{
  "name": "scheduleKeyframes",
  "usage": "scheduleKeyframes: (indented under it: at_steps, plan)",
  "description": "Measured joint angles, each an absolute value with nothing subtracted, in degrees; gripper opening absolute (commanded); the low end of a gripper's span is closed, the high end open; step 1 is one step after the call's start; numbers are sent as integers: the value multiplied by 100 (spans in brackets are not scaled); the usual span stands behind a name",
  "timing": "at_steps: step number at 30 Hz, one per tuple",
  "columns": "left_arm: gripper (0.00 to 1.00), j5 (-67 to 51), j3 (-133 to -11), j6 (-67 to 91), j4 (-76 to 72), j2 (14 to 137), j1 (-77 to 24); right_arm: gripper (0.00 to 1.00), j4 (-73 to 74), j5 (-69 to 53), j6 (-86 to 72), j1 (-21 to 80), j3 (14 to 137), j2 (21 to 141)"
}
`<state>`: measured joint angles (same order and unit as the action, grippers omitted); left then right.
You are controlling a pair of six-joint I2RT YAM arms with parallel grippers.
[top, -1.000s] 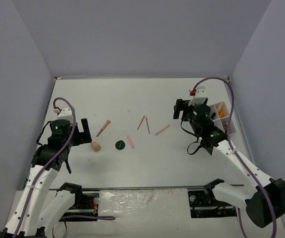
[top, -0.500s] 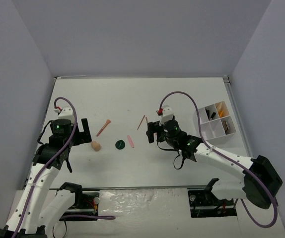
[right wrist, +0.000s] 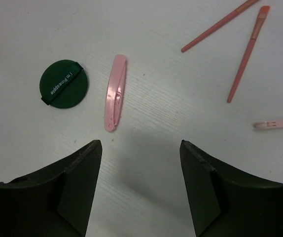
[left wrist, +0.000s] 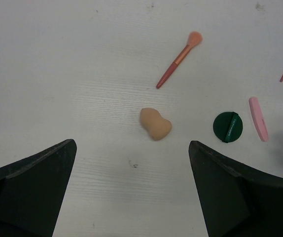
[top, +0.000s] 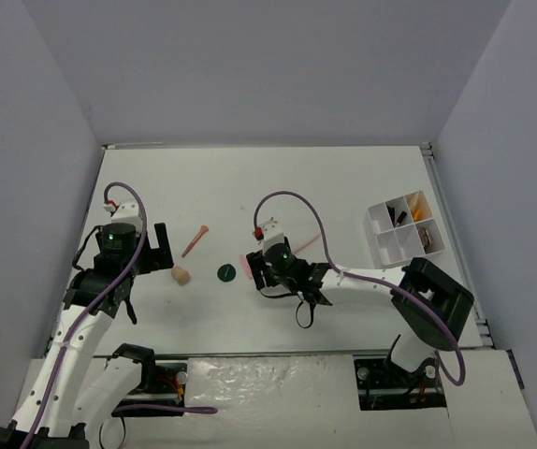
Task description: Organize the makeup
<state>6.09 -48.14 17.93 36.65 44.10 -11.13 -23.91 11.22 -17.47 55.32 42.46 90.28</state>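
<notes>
Your L gripper (left wrist: 131, 144) hangs wide open, empty, by left edge of table (top: 343, 178), above beige egg-shaped sponge (left wrist: 156, 123). Mid-table lie dark-green round disc (right wrist: 63, 84) and flat pink stick (right wrist: 115, 92), bare room around. R gripper (right wrist: 140, 144), jaws apart, empty, has swung there from white compartment tray (top: 371, 224) at right edge.

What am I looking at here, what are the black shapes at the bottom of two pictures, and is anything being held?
Two robot arms are bolted to a white table. One picture looks down from above. The other two come from a camera on each wrist, so the black shapes are that arm's own fingers. The left gripper is open, with a beige sponge and a pink-tipped brush ahead of it. The right gripper is open near a flat pink stick and a dark-green disc. Neither holds anything. A white tray sits at the right.
</notes>
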Motion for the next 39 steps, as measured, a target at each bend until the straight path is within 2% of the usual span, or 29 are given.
scheduleKeyframes:
  at_steps: [9, 15, 19, 25, 33, 39]
  plan:
    - [97, 599, -4810, 1793, 3664, 4403, -1111, 59, -2632, 1316, -1623, 5830, 4962, 10218]
    - [97, 554, -4807, 1793, 3659, 4313, -1111, 52, -2785, 1480, -1606, 5898, 5320, 10795]
    - [97, 525, -4807, 1793, 3660, 4291, -1111, 39, -2905, 1573, -1615, 5898, 5456, 10959]
    - [97, 494, -4807, 1792, 3660, 4255, -1111, 2, -2979, 1764, -1661, 5919, 5454, 10997]
    - [97, 493, -4807, 1791, 3662, 4244, -1111, 0, -2657, 2127, -1526, 5898, 5119, 10589]
    - [97, 493, -4805, 1777, 3660, 4248, -1111, 0, -1993, 2275, -1112, 5276, 4483, 8594]
